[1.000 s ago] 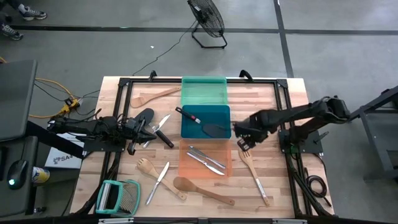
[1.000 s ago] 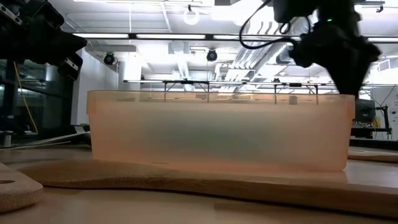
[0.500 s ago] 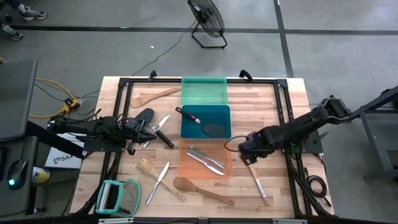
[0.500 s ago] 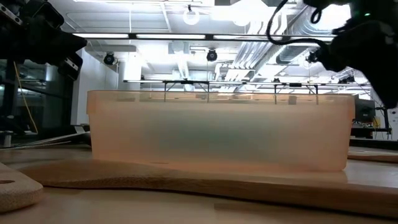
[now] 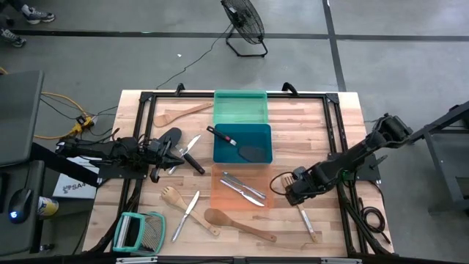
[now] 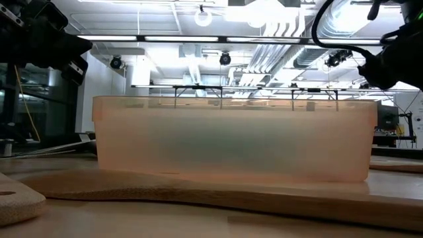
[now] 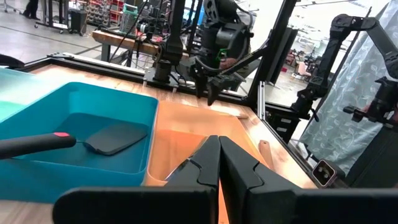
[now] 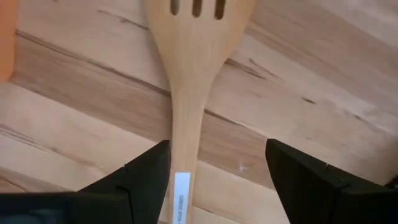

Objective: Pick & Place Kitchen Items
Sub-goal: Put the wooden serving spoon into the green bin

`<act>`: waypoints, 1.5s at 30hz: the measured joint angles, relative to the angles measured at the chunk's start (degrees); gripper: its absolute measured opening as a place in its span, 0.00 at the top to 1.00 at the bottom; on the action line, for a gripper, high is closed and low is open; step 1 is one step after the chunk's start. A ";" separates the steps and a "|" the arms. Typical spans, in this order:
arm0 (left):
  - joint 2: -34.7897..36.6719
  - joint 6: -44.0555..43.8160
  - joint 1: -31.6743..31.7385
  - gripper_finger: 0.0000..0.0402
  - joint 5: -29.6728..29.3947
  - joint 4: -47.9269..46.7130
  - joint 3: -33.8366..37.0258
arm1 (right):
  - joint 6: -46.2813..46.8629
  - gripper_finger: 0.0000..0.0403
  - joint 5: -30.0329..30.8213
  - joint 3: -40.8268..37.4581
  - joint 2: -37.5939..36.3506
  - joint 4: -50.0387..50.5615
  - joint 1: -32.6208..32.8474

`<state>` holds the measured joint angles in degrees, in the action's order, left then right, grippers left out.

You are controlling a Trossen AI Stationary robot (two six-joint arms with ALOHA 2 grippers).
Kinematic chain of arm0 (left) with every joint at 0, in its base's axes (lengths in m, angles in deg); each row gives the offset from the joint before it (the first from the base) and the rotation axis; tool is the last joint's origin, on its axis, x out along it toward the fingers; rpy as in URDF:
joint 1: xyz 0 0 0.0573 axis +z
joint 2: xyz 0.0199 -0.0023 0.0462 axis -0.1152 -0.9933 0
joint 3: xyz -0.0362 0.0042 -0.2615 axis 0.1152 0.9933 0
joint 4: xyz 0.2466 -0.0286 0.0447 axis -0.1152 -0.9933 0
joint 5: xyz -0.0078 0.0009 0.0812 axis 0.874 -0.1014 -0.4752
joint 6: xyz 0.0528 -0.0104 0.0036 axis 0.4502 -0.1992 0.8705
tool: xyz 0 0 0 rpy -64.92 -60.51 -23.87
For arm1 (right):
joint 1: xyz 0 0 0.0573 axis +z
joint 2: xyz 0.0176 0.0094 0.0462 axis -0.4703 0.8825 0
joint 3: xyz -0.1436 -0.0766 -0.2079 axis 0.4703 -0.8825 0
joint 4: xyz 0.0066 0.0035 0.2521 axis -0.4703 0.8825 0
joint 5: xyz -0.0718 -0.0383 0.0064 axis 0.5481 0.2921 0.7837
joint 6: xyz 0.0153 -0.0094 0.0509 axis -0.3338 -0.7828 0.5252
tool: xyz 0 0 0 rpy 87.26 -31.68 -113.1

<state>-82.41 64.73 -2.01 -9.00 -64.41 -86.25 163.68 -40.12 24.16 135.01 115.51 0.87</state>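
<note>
Low over the pale planked surface (image 5: pixel 322 139), just right of the translucent orange tray (image 5: pixel 242 188), my right hand (image 8: pixel 214 180) hangs with its two dark blocky fingers (image 8: pixel 146 177) spread wide on either side of the slim handle of a slotted wooden spatula (image 8: pixel 193 81), not gripping it; the smooth blond wood carries a small white label and its slotted head points toward the teal tray (image 5: pixel 242 142). Flat silver knives (image 5: pixel 243 188) lie inside the orange tray, and a matte black spatula (image 7: pixel 106 137) rests in the teal one. My left hand (image 7: pixel 219 163) waits clenched shut and empty at the surface's left side.
</note>
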 joint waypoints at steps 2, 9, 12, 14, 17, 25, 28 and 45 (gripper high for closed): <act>-0.02 0.00 0.00 1.00 0.00 0.00 0.00 | -0.05 0.37 -0.10 0.00 1.24 -1.46 0.43; 0.00 0.00 -0.02 1.00 0.00 0.00 0.00 | 1.01 0.37 -1.28 0.00 6.40 -6.75 2.09; 0.00 0.00 0.00 1.00 0.00 0.02 0.00 | 1.88 0.37 -1.24 0.00 8.11 -7.46 2.49; -0.02 0.00 0.00 1.00 0.00 0.02 0.00 | 1.99 0.37 -1.10 0.02 9.06 -7.77 2.61; -0.02 0.00 -0.02 1.00 0.00 0.01 0.00 | 1.96 0.37 -1.28 0.10 9.95 -8.43 2.61; 0.00 0.00 -0.01 1.00 0.00 0.02 0.00 | 3.69 0.37 0.87 0.15 10.09 -8.57 2.65; -0.01 -0.01 -0.02 1.00 0.00 0.00 0.00 | 3.85 0.39 0.79 0.23 10.86 -8.80 2.65; 0.00 0.00 0.00 1.00 0.00 0.01 0.00 | 3.88 0.72 -1.31 0.42 13.94 -10.03 2.39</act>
<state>-82.41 64.73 -2.01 -9.00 -64.40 -86.25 167.56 -41.43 24.57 148.95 105.48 3.26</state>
